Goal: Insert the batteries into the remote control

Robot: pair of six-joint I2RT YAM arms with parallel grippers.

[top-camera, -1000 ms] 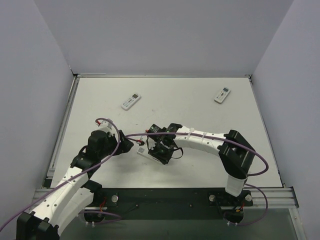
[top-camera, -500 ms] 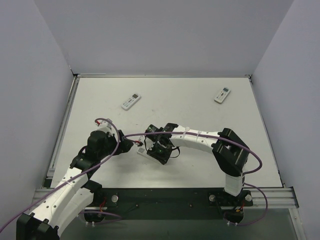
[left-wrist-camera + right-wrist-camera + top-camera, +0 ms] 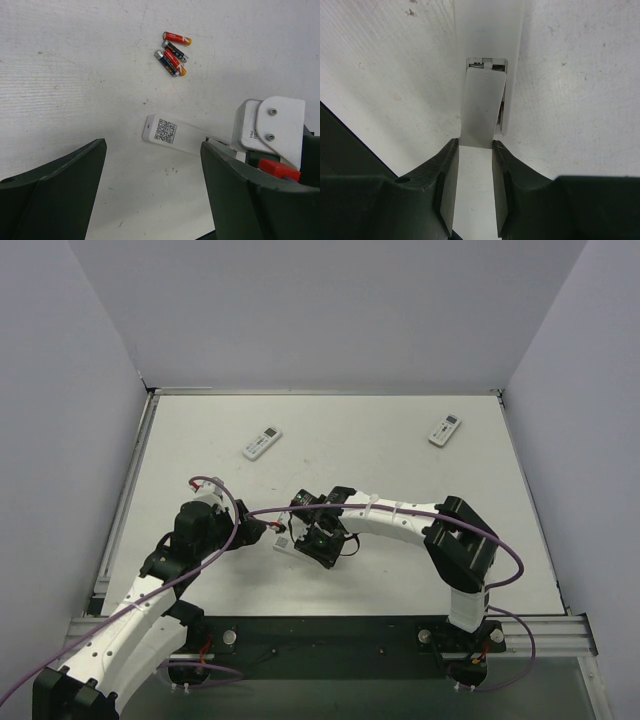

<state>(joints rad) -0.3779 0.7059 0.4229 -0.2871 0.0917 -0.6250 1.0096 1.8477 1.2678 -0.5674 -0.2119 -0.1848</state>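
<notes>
A white remote control (image 3: pixel 172 134) with a QR label lies face down on the table; it also shows in the top view (image 3: pixel 285 541). My right gripper (image 3: pixel 475 146) is shut on the lower end of its thin white battery cover (image 3: pixel 482 102), which lies tilted over the open compartment (image 3: pixel 501 114) of the remote (image 3: pixel 487 30). Several small batteries (image 3: pixel 171 52), red-and-black and dark grey, lie in a loose heap beyond the remote's labelled end. My left gripper (image 3: pixel 152 165) is open and empty just short of that end, its jaws wide apart. In the top view both grippers (image 3: pixel 252 530) (image 3: pixel 315 537) flank the remote.
Two other white remotes lie at the back of the table, one at back left (image 3: pixel 262 443) and one at back right (image 3: pixel 444 430). Grey walls enclose the table on three sides. A purple cable (image 3: pixel 400 510) arcs over the right arm.
The right arm's elbow and gripper shifted slightly left over the remote during the first half second, then held still. The left arm has not moved.
</notes>
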